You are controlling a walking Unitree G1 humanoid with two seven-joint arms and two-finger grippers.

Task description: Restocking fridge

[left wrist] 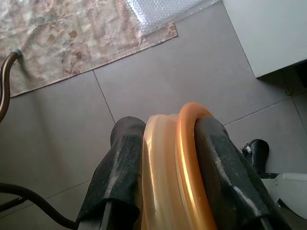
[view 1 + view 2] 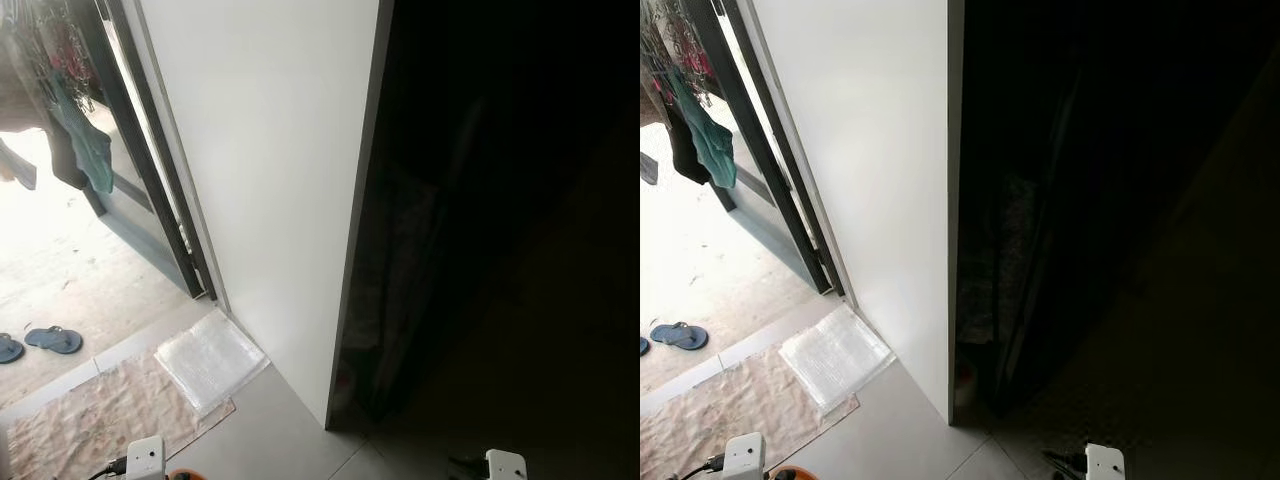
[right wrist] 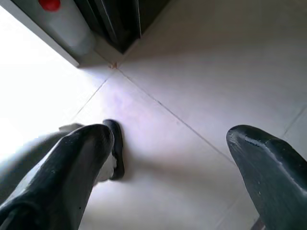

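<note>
One tall white flat panel [image 2: 270,180], seemingly the side of a fridge or cabinet, rises from the floor ahead; a very dark recess [image 2: 500,230] lies to its right, contents not discernible.
Pale grey tiled floor [image 1: 192,72] with thin grout lines runs under both arms.
Dark-framed doorway [image 2: 150,170] stands to the left of the panel, opening onto a bright outdoor area where hanging clothes, including a teal garment [image 2: 92,150], are seen.
Beige floral-patterned mat [image 2: 90,420] lies on the floor by the doorway.
Clear bubble-wrap sheet [image 2: 208,360] rests partly on the mat, just beside the panel's foot.
Pair of blue sandals [image 2: 52,340] sits outside the threshold.
Left gripper [image 1: 168,158]: black fingers clenched on a translucent yellow-and-orange ringed plastic item [image 1: 177,167], held low above the tiles, near the panel's corner; what kind of item it is cannot be told.
Right gripper [image 3: 168,158]: fingers spread wide apart, holding nothing, hanging above bare tile.
</note>
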